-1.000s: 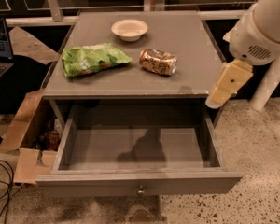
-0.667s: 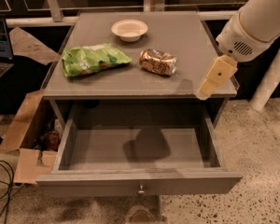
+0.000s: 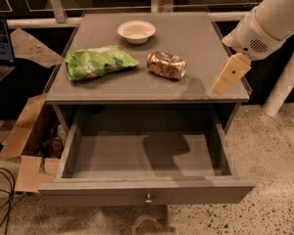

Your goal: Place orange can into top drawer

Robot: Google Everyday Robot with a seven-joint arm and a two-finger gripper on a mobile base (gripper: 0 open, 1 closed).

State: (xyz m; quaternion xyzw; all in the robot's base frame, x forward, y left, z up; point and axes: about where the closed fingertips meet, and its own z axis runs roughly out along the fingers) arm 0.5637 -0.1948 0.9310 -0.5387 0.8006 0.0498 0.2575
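Slanting down from the upper right corner, the white arm (image 3: 264,23) ends in a tan tool (image 3: 226,77) that hangs over the right front corner of the worktop (image 3: 186,33), tip pointing down and to the left. Whether the tool is set wide or narrow cannot be told from this side; nothing shows in its grip. The orange can (image 3: 166,65) lies on its side near the middle of the worktop, to the left of the tool and apart from it, with bare surface between them. A green bag (image 3: 99,62) lies left of the can, near it but not touching, and a pale bowl (image 3: 136,31) sits behind both toward the back edge. Below the front edge the drawer (image 3: 88,192) stands pulled out, its grey floor bare, its front panel with a small knob (image 3: 148,199) nearest the camera. A cardboard box (image 3: 24,141) stands open against the drawer's left side; speckled floor (image 3: 274,151) lies on the right.
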